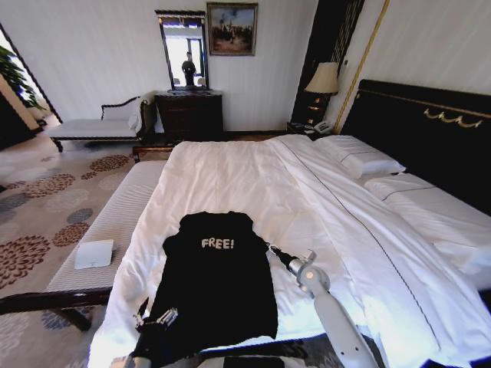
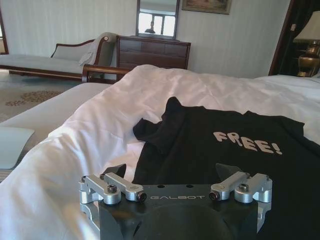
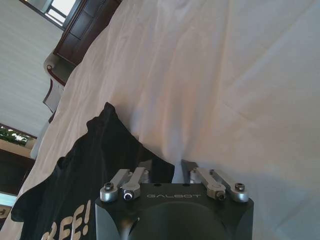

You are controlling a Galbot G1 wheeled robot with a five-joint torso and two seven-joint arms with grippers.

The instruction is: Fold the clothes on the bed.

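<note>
1. Left gripper (image 2: 175, 172) low at the near hem of the black short-sleeved T-shirt (image 1: 219, 284), fingers spread wide, holding nothing.
2. Right gripper (image 3: 175, 167) at the shirt's right edge near the sleeve, fingers likewise apart, one over black cloth and one over white sheet; nothing gripped.
3. Shirt flat, lettering up, sleeves sticking out at both sides, on the foot end of the large white bed (image 1: 322, 192).
4. Probably not yet folded: side folds and lengthwise fold pending.
5. Next move calls for pinching the cloth edge alone, without gathering the sheet beneath.
</note>
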